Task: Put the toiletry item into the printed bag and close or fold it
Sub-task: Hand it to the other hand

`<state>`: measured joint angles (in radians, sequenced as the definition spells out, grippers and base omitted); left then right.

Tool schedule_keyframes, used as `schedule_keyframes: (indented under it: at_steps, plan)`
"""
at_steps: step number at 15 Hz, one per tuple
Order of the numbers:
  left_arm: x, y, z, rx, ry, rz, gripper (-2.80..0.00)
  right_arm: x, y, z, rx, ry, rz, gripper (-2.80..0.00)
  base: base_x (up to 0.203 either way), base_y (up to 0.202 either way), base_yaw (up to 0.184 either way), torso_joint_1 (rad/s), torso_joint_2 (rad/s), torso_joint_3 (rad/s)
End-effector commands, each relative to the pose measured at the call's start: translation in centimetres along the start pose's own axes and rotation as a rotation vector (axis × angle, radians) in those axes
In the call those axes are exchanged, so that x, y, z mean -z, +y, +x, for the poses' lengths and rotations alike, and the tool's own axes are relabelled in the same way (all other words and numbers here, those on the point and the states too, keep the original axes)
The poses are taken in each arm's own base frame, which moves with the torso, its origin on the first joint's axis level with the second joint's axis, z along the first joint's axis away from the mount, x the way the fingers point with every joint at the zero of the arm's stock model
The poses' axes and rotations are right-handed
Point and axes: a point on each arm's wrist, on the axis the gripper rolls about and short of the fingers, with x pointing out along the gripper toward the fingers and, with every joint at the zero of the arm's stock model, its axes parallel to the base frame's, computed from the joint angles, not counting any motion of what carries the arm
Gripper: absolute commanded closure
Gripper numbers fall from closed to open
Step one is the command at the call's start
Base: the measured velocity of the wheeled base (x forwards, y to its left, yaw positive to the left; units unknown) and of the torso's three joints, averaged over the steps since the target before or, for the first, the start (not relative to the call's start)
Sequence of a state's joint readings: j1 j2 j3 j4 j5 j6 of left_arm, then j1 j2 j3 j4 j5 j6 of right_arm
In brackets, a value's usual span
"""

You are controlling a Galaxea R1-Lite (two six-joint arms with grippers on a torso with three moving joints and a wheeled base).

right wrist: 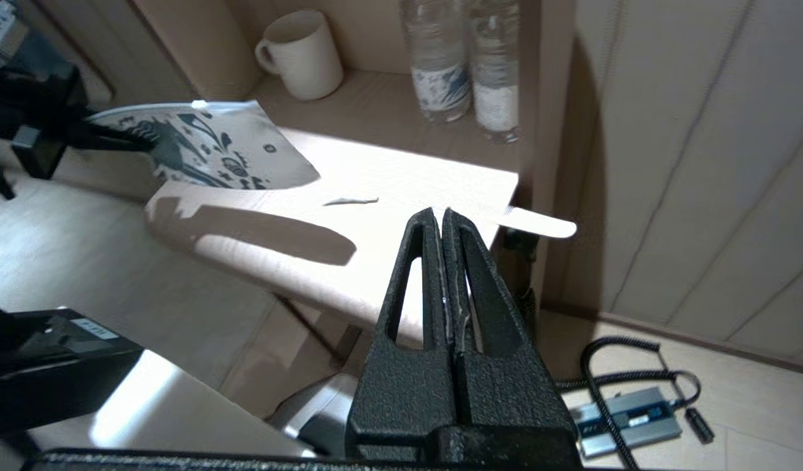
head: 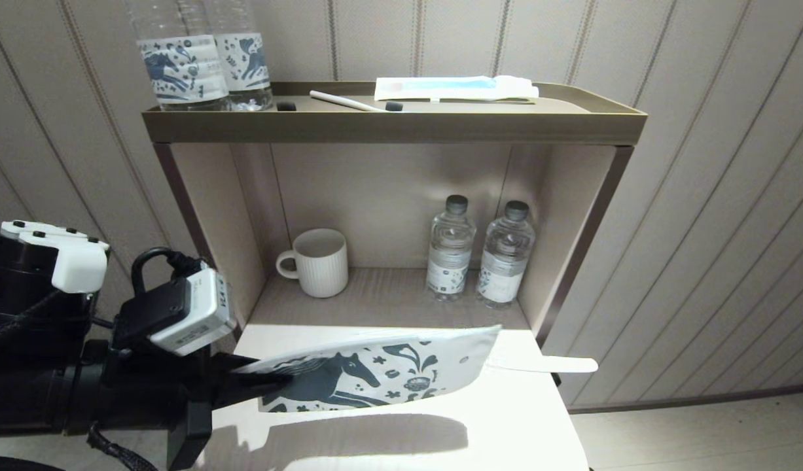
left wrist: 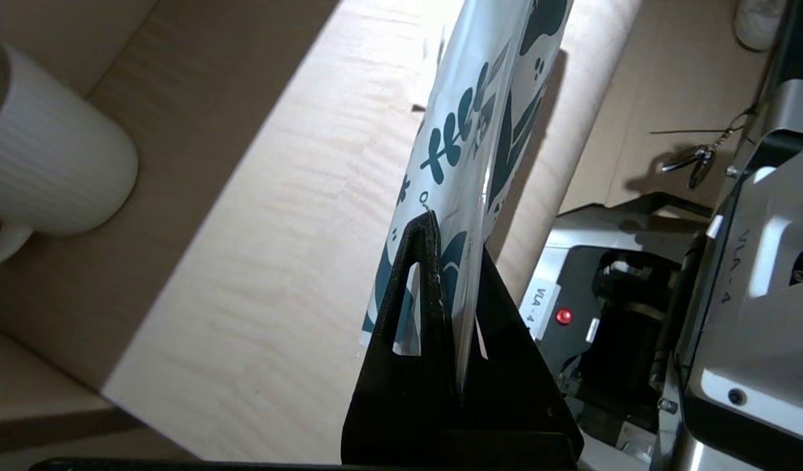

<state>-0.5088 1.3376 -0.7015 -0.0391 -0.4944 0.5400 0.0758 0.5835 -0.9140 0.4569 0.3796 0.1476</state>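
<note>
A: While the left pincer (head: 270, 379) sits at about 8 o'clock in the head view, its jaws are clamped tight on one short edge of the printed bag (head: 388, 376).

B: Bag position?

A: Held off the worktop (head: 440, 432), roughly level, horse print facing the camera, free end reaching toward 3 o'clock. Its shadow lies on the worktop beneath. In the left wrist view the bag (left wrist: 480, 131) stands edge-on between the two black fingers (left wrist: 417, 288).

B: Right pincer?

A: Not seen from the head camera. In its own wrist view the right pincer (right wrist: 440, 212) is fully closed with nothing between the jaws, hovering off the worktop's near corner.

B: Anything else noted?

A: White flat strip (head: 548, 364) overhanging the worktop edge at 3 o'clock of the bag. In the shelf recess at 12 o'clock: ribbed white mug (head: 317, 263) and two small water bottles (head: 480, 258). On the top tray (head: 394, 124): a blue-and-white packet (head: 453, 88), a white stick (head: 345, 101), two labelled bottles (head: 205, 55) at 11 o'clock.
</note>
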Motion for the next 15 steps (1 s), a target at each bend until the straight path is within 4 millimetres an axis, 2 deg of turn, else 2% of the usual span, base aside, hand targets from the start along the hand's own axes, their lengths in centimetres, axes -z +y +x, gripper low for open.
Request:
schedule_keyframes:
  at_steps: [1,3,6,7,9,12,15]
  plan:
    - [-0.8,0.1,1.1,0.033,0.002,0.020,0.00,-2.5,-1.1,4.3,-0.048,0.145,0.032,0.00,0.000,0.000,0.000,0.000,0.00,0.000]
    - [-1.9,0.4,1.7,0.053,0.020,0.024,0.00,-4.0,-1.1,7.5,-0.135,0.263,0.007,0.00,0.000,0.000,0.000,0.000,0.00,0.000]
    - [-3.0,0.4,2.2,0.117,0.063,0.021,0.00,-4.6,-0.1,12.5,-0.287,0.440,-0.105,0.00,0.000,0.000,0.000,0.000,0.00,0.000]
    - [-3.2,0.3,2.3,0.136,0.075,0.032,0.00,-4.6,0.2,13.7,-0.331,0.489,-0.173,-2.80,0.000,0.000,0.000,0.000,0.00,0.000]
    - [-3.4,0.2,2.5,0.154,0.083,0.049,0.00,-4.2,0.4,15.6,-0.388,0.534,-0.297,-2.80,0.000,0.000,0.000,0.000,0.00,0.000]
    - [-4.0,0.1,2.8,0.171,0.068,0.071,0.00,-4.0,0.5,17.8,-0.555,0.536,-0.375,-2.80,0.000,0.000,0.000,0.000,0.00,0.000]
    - [-4.6,0.1,2.8,0.223,0.029,0.071,0.00,-3.2,0.6,18.8,-0.686,0.534,-0.416,-2.80,0.000,0.000,0.000,0.000,0.00,0.000]
